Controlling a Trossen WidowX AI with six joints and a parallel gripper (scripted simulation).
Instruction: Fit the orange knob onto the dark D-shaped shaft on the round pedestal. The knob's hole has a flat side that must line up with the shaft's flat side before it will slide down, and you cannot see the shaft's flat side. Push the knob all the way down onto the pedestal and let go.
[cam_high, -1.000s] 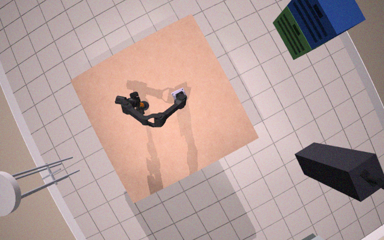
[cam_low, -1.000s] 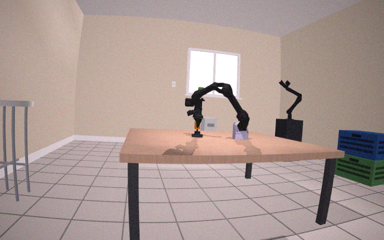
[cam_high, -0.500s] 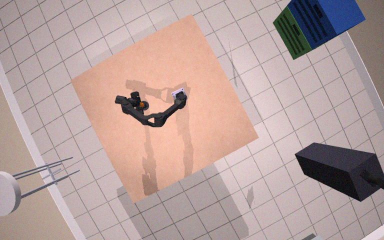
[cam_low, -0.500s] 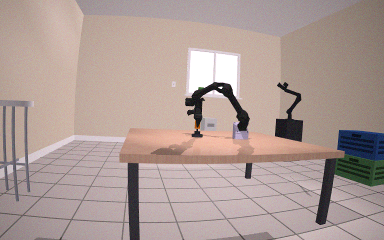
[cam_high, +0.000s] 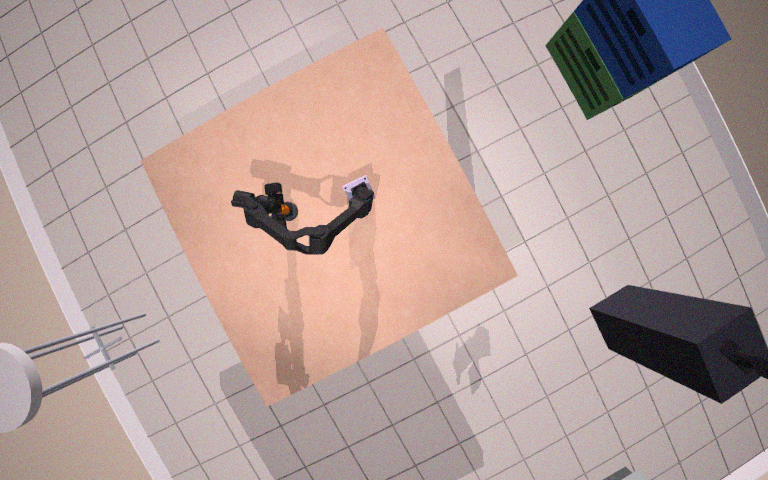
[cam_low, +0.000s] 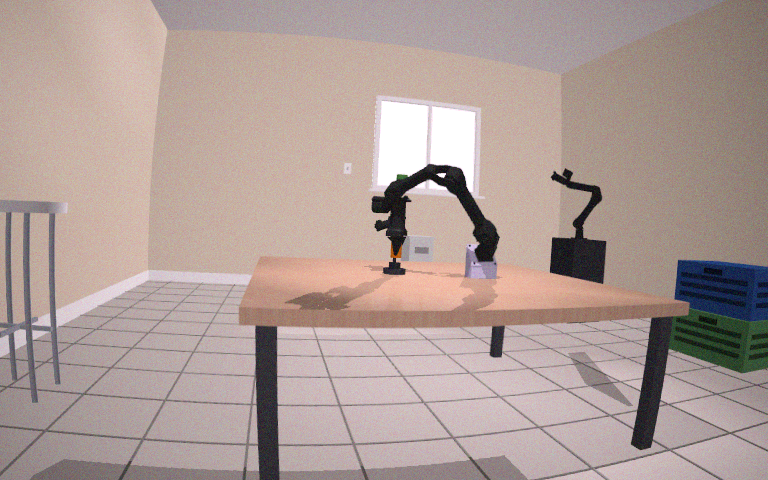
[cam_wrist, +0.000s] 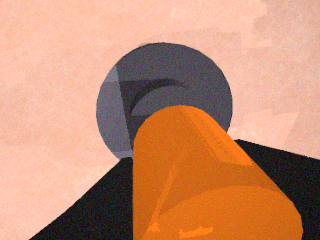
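Note:
The orange knob (cam_high: 284, 209) (cam_low: 392, 253) (cam_wrist: 200, 165) is upright between the fingers of my gripper (cam_low: 396, 251) (cam_wrist: 182, 158), which is shut on it. The round dark pedestal (cam_high: 293, 213) (cam_low: 394, 271) (cam_wrist: 210, 70) stands on the table directly below. In the exterior view a short stretch of dark shaft (cam_low: 394, 260) shows between the knob's lower end and the pedestal, so the knob is above the pedestal base. Whether the shaft's tip is inside the hole cannot be seen. The knob hides the shaft in the wrist view, and the flat sides are hidden.
The wooden table (cam_high: 396, 271) (cam_low: 453, 318) carries the arm's pale lilac base mount (cam_high: 352, 184) (cam_low: 475, 270), to the right of the pedestal. The arm arches between them. Stacked crates (cam_high: 606, 62) (cam_low: 719, 316), a stool (cam_high: 16, 390) (cam_low: 33, 207) and a black block (cam_high: 668, 328) (cam_low: 577, 257) stand off the table.

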